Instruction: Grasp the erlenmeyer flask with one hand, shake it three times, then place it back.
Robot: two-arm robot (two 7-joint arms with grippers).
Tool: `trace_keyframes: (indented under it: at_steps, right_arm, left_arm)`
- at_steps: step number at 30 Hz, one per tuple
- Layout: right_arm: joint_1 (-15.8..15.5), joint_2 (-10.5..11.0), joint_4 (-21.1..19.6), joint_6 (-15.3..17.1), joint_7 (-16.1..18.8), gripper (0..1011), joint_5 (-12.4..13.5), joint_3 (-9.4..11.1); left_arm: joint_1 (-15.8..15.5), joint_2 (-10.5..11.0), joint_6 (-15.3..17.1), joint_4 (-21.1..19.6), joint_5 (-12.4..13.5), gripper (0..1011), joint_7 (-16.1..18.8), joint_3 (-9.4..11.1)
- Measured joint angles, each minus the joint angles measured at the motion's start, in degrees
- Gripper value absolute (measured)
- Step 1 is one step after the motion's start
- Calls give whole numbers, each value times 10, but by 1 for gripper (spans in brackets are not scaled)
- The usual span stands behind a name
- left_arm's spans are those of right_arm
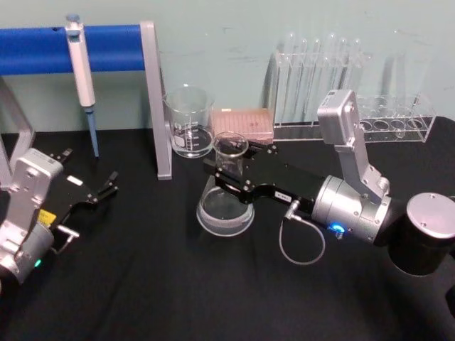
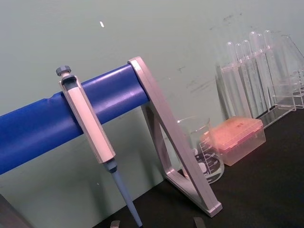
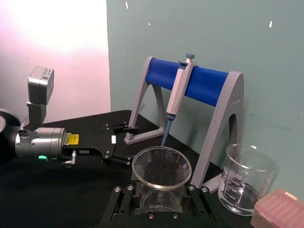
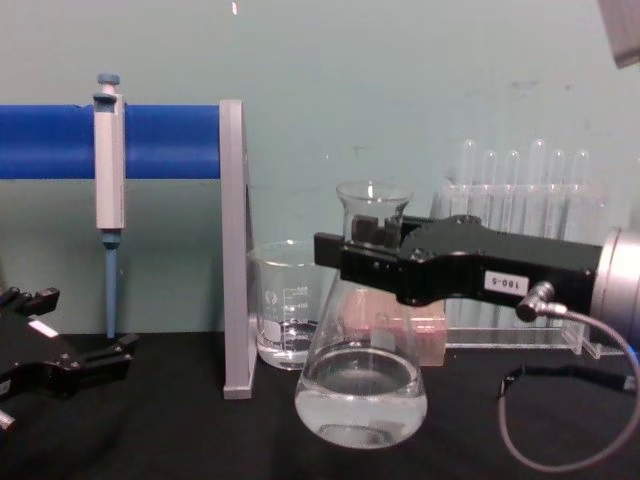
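Above the black table [image 1: 142, 284], near the blue stand [image 1: 43, 48], the right gripper [image 1: 229, 174] has its jaws closed round the neck of the flask [image 1: 226, 209], just in front of the beaker [image 1: 189, 128]. The left gripper [image 1: 99, 190] lies parked, jaws apart and empty. A hard shake could let the smooth glass slip, spill its water or strike the beaker.
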Motion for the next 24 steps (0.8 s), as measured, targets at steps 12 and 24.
trace_keyframes:
  at_steps: [12,24]
  right_arm:
    - [7,-11,38,-15,9,457,-2,-8]
    - [10,-19,69,-33,15,457,-14,-14]
  left_arm:
    - [0,0,0,0,0,1001,0,0]
    - [0,0,0,0,0,1000,0,0]
